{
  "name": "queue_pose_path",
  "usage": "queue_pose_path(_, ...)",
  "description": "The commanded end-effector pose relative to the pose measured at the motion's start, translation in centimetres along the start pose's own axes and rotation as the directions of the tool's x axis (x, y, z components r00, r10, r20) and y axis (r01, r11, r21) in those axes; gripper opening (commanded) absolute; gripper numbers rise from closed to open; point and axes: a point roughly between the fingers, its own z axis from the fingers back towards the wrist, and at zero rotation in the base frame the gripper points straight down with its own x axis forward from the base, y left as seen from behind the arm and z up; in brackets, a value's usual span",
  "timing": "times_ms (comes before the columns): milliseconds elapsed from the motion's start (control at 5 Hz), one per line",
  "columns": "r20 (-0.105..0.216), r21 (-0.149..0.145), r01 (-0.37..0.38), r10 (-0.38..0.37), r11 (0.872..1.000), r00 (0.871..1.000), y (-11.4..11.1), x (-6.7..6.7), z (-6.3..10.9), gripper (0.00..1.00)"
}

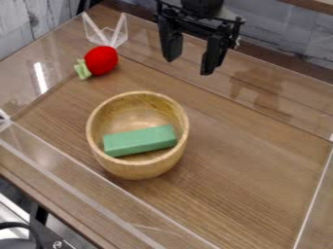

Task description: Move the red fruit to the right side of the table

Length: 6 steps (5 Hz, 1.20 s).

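Glossy red plastic, by the look of it: the red fruit [101, 59] was a small rounded toy w/ a green leafy end toward 8 o'clock, so prob. light, rigid and a bit slippery under metal fingers. It lay on the table [260, 156] at about 10 o'clock in the view, near the far-left corner of the clear plastic walls, touching nothing else as far as could be told. Best hold looked like a pinch across the widest part of the red body, not the leaf end, which seemed too thin to pinch well; being round, it could roll if nudged off-centre.

The gripper [192, 56] hung at 12 o'clock, pointing down, jaws spread wide and empty, well apart from the fruit and to its right.

Containers: one round light wooden bowl [136, 133] just below centre, holding a green rectangular block [139, 141] lying flat inside. Nothing else in it.
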Motion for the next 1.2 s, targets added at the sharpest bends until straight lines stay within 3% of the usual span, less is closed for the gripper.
queue_pose_path(0, -0.020, 0.001, 0.012, -0.012, 1.000, 1.000, 1.3, 0.1, -1.4, 1.00)
queue_pose_path(200, -0.006, 0.010, -0.005, 0.005, 1.000, 1.000, 5.0, 0.7, -2.2, 1.00)
queue_pose_path(600, 0.030, 0.034, 0.035, -0.036, 0.999, 0.999, 14.9, 1.8, -1.6, 1.00)
queue_pose_path(1000, 0.029, 0.029, -0.066, 0.065, 0.997, 0.997, 17.6, 2.4, -4.5, 1.00)
